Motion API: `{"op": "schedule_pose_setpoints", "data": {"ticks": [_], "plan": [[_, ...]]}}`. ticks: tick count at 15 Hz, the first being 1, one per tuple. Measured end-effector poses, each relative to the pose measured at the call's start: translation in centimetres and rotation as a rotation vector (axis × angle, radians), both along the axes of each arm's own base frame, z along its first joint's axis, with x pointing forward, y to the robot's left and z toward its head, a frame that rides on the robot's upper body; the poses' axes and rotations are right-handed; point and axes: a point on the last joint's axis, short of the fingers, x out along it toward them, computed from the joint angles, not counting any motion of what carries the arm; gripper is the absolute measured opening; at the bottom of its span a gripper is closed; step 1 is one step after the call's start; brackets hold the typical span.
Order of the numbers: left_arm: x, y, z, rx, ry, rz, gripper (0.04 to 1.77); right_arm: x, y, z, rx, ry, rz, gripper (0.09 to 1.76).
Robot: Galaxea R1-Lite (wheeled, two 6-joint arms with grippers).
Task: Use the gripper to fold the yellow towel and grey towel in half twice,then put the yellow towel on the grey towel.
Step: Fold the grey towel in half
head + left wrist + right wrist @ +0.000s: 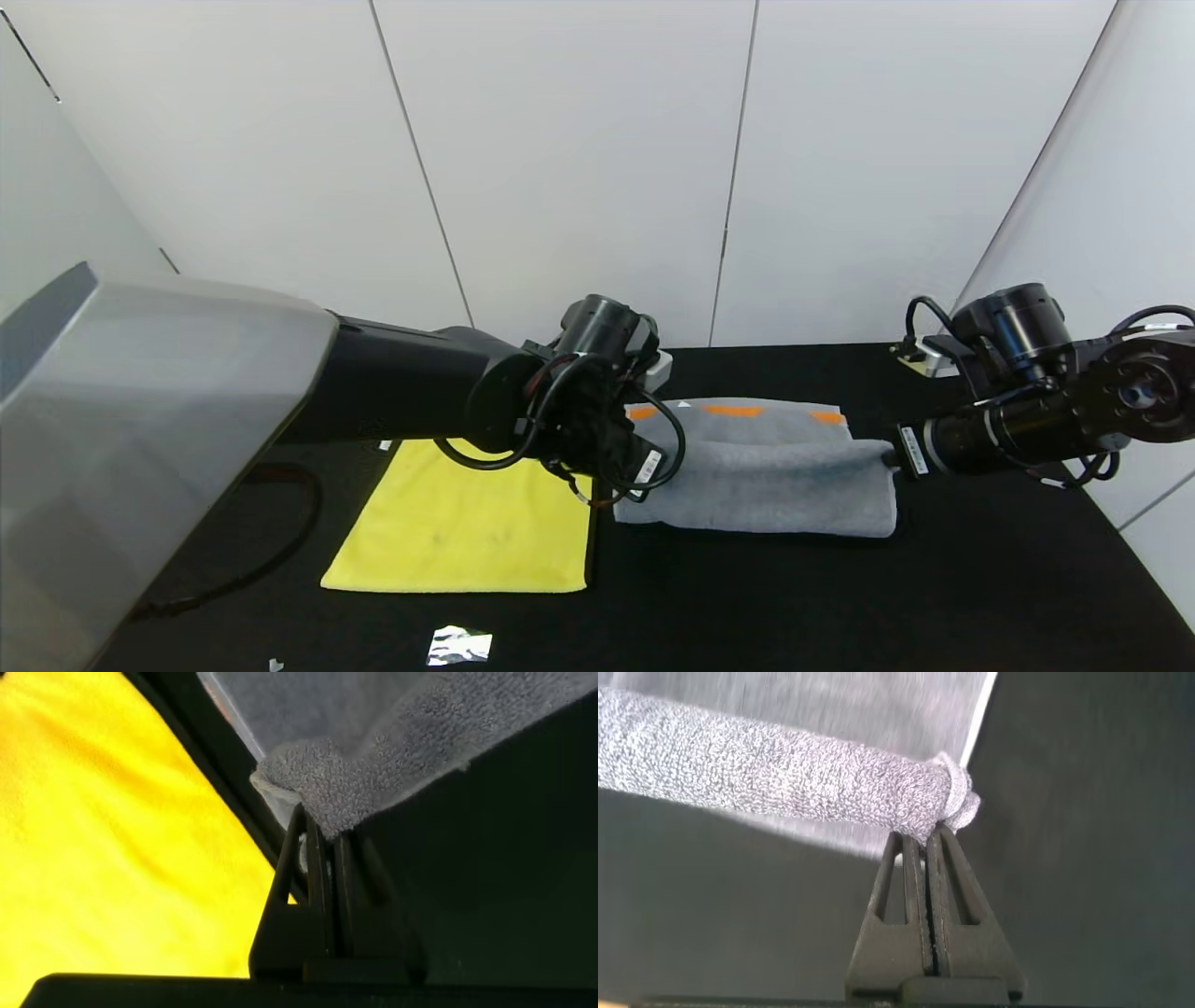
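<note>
**Carrying the grey fold across evenly**

Nearest the robot, a scrap of crumpled foil (459, 645) lies on the black bench (980, 579), well clear of the work. Beyond it the yellow towel (467, 523) lies flat and unfolded, just beside the left end effector (322, 826) on its outer side, and calls for nothing yet.

The step in hand looks to be a fold of the grey towel (766, 481), which hangs between the two end effectors. The left end effector is pinched tight on one corner of the raised edge; the right end effector (926, 833) is clamped just as narrowly on the opposite corner, where the cloth bunches into a small knot. The raised edge sags a little between them.

To do this well, both ends should travel together at one height, keeping the edge taut enough not to droop into a crease. The carried edge should come down square on the far edge, where the orange stripes (733, 410) show. Release seems best only once both corners rest on cloth, or the layer may slide back
</note>
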Motion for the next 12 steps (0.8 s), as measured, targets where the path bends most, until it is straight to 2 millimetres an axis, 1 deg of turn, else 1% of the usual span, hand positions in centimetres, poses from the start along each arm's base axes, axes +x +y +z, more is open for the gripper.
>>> {"op": "schedule_pose_setpoints", "data": {"ticks": [3, 9, 12], "plan": [[1.6, 0.2, -0.9, -0.008, 0.003, 0.035, 0.13, 1.6, 0.0, -1.0, 0.017, -0.028, -0.020, 0.14], [3.8, 0.1, -2.5, -0.023, 0.012, 0.065, 0.13, 3.5, 0.2, -3.1, 0.022, -0.055, -0.026, 0.14], [4.6, -0.1, -3.0, -0.032, 0.013, 0.078, 0.13, 4.4, 0.3, -4.0, 0.028, -0.081, -0.026, 0.14]]}}
